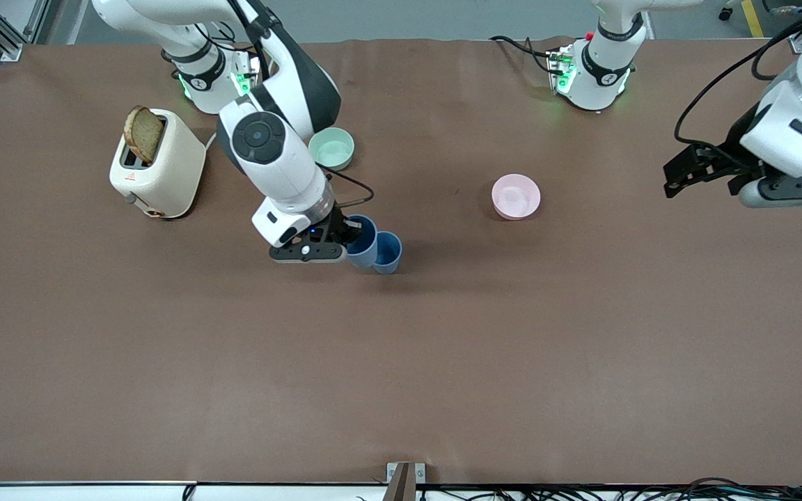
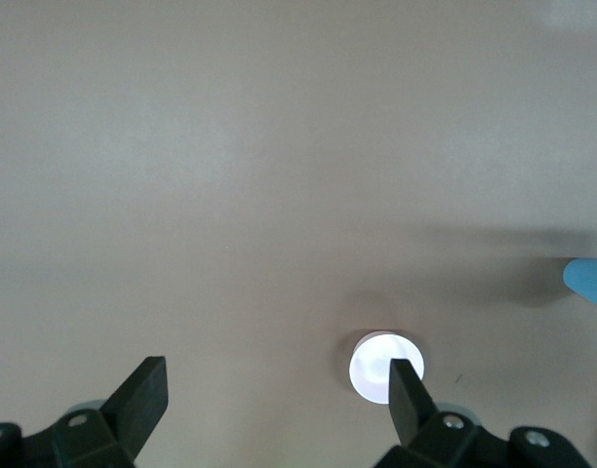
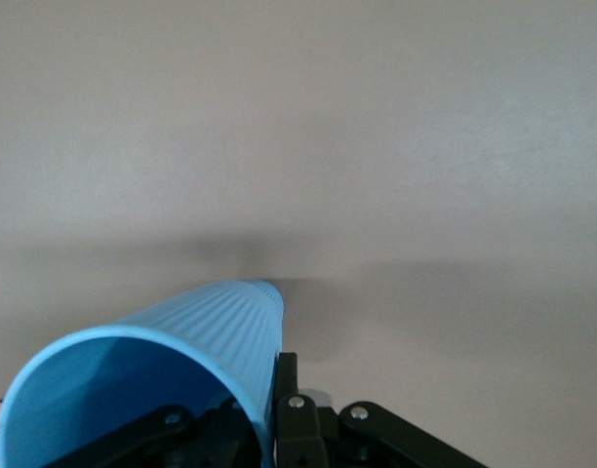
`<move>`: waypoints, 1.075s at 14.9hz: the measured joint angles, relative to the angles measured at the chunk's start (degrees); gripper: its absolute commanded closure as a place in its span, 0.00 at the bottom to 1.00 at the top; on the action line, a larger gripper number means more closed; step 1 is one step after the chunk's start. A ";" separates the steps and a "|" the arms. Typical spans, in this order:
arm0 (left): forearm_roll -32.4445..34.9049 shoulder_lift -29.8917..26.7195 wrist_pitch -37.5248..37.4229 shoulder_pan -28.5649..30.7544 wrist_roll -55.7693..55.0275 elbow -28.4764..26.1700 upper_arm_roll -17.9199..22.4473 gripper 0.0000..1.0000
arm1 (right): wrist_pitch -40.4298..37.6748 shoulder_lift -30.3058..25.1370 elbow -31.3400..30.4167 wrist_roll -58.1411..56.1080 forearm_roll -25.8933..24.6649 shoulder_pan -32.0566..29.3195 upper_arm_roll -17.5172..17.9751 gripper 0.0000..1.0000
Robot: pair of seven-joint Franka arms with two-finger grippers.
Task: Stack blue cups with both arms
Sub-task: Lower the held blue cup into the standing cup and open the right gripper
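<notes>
Two blue cups are near the table's middle, one standing and one held in the air. My right gripper (image 1: 352,228) is shut on the rim of one blue cup (image 1: 363,243), with one finger inside it and one outside. That cup leans slightly. It fills the lower left of the right wrist view (image 3: 172,351), where the right gripper (image 3: 266,405) pinches its wall. The second blue cup (image 1: 388,252) stands upright on the table below it, a little nearer the front camera. My left gripper (image 1: 676,177) is open and empty, up in the air over the left arm's end of the table. In the left wrist view the left gripper (image 2: 276,390) holds nothing.
A pink bowl (image 1: 516,196) sits between the cups and the left gripper; it also shows in the left wrist view (image 2: 377,363). A mint-green bowl (image 1: 332,148) sits by the right arm. A cream toaster (image 1: 157,167) holding a bread slice stands toward the right arm's end.
</notes>
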 measured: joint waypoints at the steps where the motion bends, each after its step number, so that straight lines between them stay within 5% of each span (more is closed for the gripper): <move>1: 0.00 -0.53 -0.48 0.16 0.02 -0.06 0.28 0.00 | 0.82 0.48 -0.25 0.00 0.00 0.54 0.00 0.98; 16: -0.08 -0.51 0.03 -0.12 0.45 -1.47 -3.18 0.00 | 6.49 2.97 -4.21 3.48 0.00 4.32 -0.17 0.96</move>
